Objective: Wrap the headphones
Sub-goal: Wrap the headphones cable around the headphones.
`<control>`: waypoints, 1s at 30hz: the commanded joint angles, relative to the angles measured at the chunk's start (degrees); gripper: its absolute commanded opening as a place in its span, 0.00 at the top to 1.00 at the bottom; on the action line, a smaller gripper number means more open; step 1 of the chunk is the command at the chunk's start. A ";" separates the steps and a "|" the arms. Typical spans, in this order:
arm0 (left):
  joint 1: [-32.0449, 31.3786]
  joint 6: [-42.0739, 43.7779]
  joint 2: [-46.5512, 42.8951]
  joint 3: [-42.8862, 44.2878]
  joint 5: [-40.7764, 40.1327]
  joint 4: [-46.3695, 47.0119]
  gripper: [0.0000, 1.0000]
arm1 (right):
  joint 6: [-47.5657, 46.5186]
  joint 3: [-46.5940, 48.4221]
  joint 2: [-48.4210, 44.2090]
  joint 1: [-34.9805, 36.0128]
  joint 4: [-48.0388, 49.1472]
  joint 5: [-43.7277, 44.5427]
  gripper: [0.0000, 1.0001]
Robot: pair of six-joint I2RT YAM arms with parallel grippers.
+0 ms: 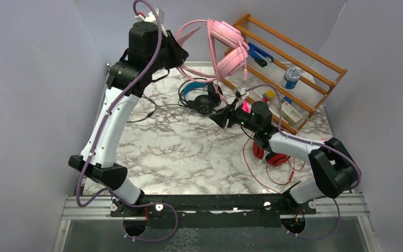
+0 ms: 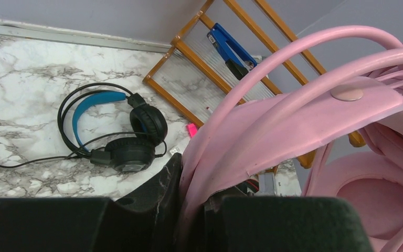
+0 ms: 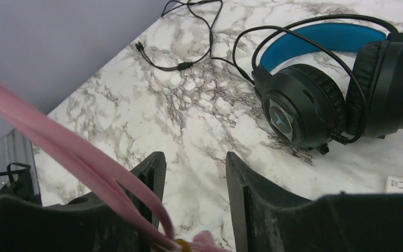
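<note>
My left gripper [image 1: 182, 54] is raised at the back and shut on the headband [image 2: 294, 115] of the pink headphones [image 1: 228, 50], which hang in the air in front of the rack. Their pink cable [image 3: 84, 157] runs down across the left finger [image 3: 155, 173] of my right gripper [image 3: 194, 157], whose jaws stand apart over bare marble. In the top view the right gripper [image 1: 219, 118] hovers low, just right of the black headphones with the blue headband [image 1: 202, 97], which lie flat on the table. The red headphones [image 1: 273, 156] lie beside the right forearm.
A wooden rack [image 1: 315, 58] leans at the back right, holding a blue tool [image 1: 260, 54], a blue-capped bottle [image 1: 292, 77] and small boxes. The black headset's cable [image 1: 147, 107] trails left over the marble table [image 1: 189, 152]. Purple walls close in on both sides.
</note>
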 commanded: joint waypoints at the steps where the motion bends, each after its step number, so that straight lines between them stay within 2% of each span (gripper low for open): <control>1: 1.56 -2.59 -2.60 3.77 3.30 5.15 1.00 | -0.93 -1.28 -2.62 -0.05 -2.99 -3.68 0.45; 9: 2.16 -2.78 -2.27 3.07 4.03 5.15 1.00 | 0.79 -3.43 -6.46 -0.06 -3.29 -5.01 0.42; 14: 2.30 -2.90 -2.25 3.24 4.32 5.22 1.00 | 1.87 -5.89 -9.72 -0.06 -1.58 -5.21 0.36; 18: 2.30 -3.55 -2.19 3.34 5.75 5.49 1.00 | 1.34 -2.96 -6.95 -0.02 -1.17 -5.17 0.46; 24: 2.30 -3.66 -2.65 3.34 6.19 5.55 1.00 | 2.47 1.84 -1.28 -0.06 2.36 -6.05 0.47; 28: 2.30 -3.57 -2.65 3.38 6.46 5.56 1.00 | 4.49 2.55 -0.17 -0.01 4.25 -5.60 0.57; 30: 2.37 -3.49 -2.58 3.36 6.62 5.57 1.00 | 4.67 2.35 -0.05 -0.06 5.16 -6.06 0.57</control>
